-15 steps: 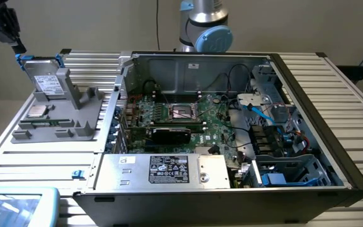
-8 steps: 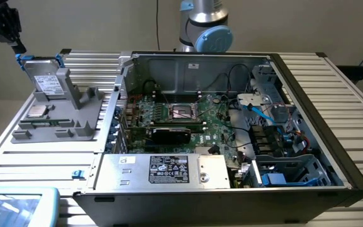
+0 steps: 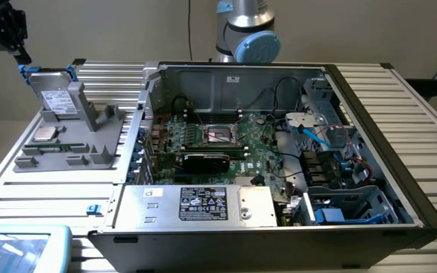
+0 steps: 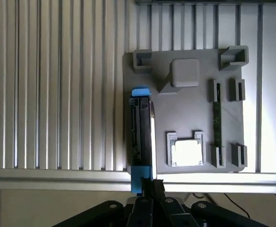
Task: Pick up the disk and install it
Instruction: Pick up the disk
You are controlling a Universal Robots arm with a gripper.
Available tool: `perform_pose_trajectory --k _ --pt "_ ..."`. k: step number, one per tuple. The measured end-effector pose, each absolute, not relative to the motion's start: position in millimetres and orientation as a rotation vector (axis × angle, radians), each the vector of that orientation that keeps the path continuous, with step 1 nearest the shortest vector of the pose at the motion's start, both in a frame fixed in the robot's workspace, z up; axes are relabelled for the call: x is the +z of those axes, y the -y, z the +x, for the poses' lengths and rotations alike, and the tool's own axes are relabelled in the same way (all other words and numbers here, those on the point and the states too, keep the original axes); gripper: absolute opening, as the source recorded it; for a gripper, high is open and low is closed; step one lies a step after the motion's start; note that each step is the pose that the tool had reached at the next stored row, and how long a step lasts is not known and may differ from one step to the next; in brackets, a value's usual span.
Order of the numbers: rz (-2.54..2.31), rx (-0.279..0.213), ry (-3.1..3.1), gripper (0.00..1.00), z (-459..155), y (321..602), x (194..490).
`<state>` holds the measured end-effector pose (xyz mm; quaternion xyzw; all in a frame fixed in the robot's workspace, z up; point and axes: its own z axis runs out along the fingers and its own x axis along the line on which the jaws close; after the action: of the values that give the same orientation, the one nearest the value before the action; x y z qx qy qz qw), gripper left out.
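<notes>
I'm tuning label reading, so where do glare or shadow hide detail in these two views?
Wrist view: the chip glares nearly white, and the table slats past the grey holder are washed bright. Exterior view: even light, the disk with its white label clear of glare, the computer case darker inside.

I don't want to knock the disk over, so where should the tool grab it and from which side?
Take the disk by its top edge, along the blue frame, coming down from above. It stands on edge in the grey holder, so only its upper part is free, and both flat faces look clear there for a pinch across the thin side.
</notes>
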<state>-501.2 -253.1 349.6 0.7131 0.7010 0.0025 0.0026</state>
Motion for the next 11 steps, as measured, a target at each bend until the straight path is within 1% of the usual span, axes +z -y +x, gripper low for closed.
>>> perform_pose_trajectory --k 11 --pt "2.238 0.008 -2.198 0.11 -493.7 253.1 349.5"
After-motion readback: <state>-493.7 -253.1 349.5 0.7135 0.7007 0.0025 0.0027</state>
